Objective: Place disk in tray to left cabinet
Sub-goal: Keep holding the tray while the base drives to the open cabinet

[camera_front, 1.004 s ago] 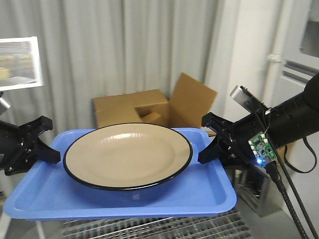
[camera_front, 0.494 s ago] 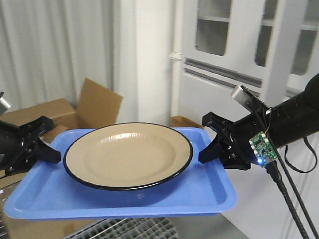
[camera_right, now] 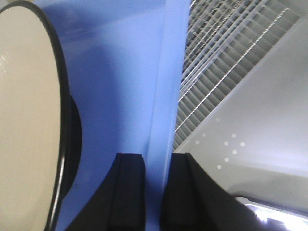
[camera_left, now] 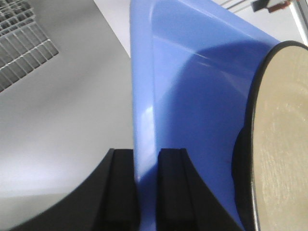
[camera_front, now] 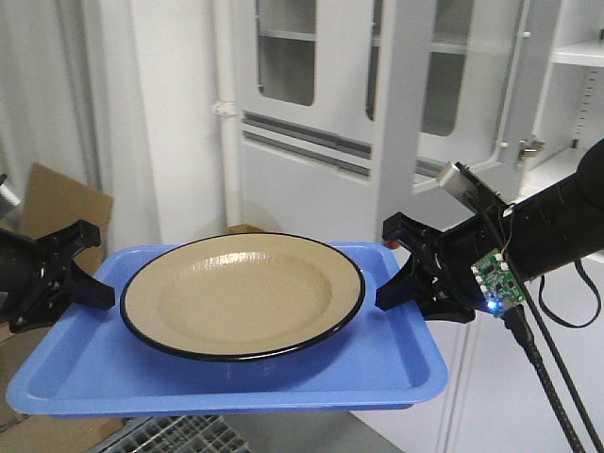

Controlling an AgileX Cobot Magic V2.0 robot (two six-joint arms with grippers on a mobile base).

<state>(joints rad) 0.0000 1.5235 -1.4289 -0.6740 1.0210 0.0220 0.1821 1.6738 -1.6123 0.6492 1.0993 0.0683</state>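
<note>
We see the glossy round disk (camera_front: 243,294) on the smooth blue tray (camera_front: 396,377). Left gripper (camera_front: 92,265) at nine o'clock, right gripper (camera_front: 388,264) at three, clamp its rim.

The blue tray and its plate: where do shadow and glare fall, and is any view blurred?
Front view: plate and tray sharp, soft sheen on the plate's far side, white cabinet behind slightly soft. Left wrist view: the plate throws a dark shadow on the tray. Right wrist view: the metal grating is blurred.

Bright, even light; background soft.
</note>
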